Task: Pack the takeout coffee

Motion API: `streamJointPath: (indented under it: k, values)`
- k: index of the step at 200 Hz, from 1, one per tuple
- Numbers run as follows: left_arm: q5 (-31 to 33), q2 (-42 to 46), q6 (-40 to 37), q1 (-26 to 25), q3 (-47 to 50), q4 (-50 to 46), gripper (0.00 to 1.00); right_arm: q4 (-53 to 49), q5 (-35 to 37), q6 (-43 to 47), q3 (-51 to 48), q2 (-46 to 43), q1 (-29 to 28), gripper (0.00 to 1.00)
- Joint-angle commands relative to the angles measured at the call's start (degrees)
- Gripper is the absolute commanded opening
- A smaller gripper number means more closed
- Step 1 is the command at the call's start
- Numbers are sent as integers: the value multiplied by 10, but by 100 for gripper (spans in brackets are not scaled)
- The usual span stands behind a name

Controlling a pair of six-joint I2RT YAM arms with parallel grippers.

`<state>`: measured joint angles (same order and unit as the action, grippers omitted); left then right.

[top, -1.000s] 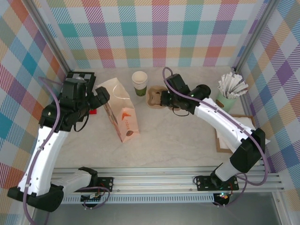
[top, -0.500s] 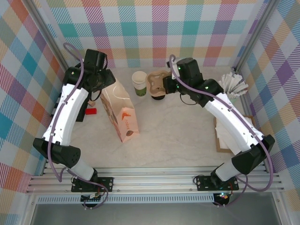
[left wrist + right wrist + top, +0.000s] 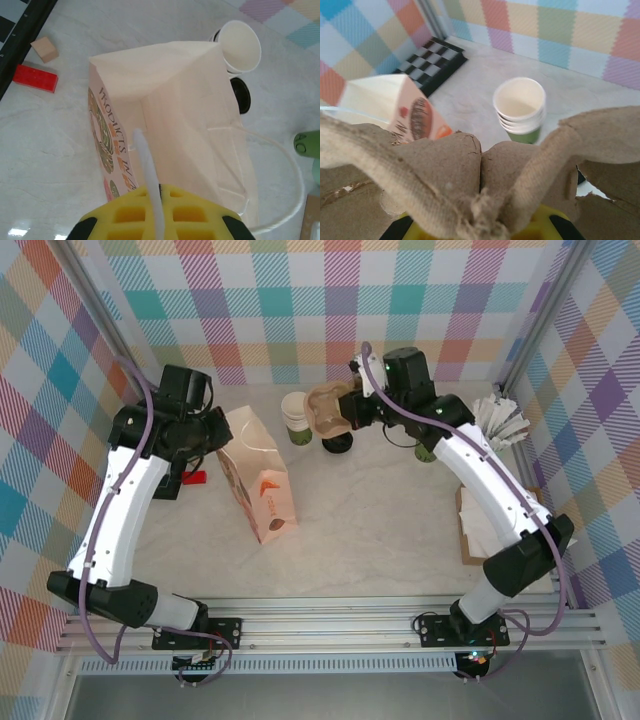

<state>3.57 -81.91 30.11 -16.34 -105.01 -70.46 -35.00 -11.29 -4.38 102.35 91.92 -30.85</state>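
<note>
Gripping a pulp carrier (image 3: 326,410) by its edge, the right pincer (image 3: 352,408) is clenched and seems lifted off the desk (image 3: 380,530), just right of the cup stack (image 3: 297,418). The left pincer (image 3: 215,432) looks clenched on the handle (image 3: 145,155) at the far end of the bag (image 3: 258,480). The lid (image 3: 337,445) lies flat on the desk below the carrier. The green cup (image 3: 307,144) is further right, mostly cut off.

Risks:
- The carrier hangs close to the stack, so a swing left could topple it.
- An edge grip on soft pulp may tear or pivot.
- The bag mouth stands open, but the carrier could still jam there.
- The thin handle could slip, or the bag could drag.

Materials:
- Carrier: brown moulded fibre, rough, with rounded wells.
- Bag: cream paper, creased, printed side, white handle.
- Lid: black plastic, round.
- Stack: tapered cups, cream inside, green outside.
- Desk: pale, marble-look, smooth.
</note>
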Motion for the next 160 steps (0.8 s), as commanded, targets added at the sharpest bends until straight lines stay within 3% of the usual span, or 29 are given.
streamJointPath:
  k: [1, 20, 38, 109, 160]
  values:
    - [-65, -60, -69, -3, -61, 5, 0, 27, -120, 39, 69, 7, -3, 0]
    - [-133, -122, -112, -41, -135, -10, 0, -9, -143, 37, 131, 26, -3, 0]
    - [-150, -145, -140, -71, -176, -33, 0, -12, -139, 29, 147, 19, -3, 0]
    - [-349, -98, -186, -74, -156, -20, 0, -73, -119, 73, 144, -31, -3, 0]
    - [-423, -94, -234, -75, -125, 3, 0, -54, -144, 50, 121, -55, -3, 0]
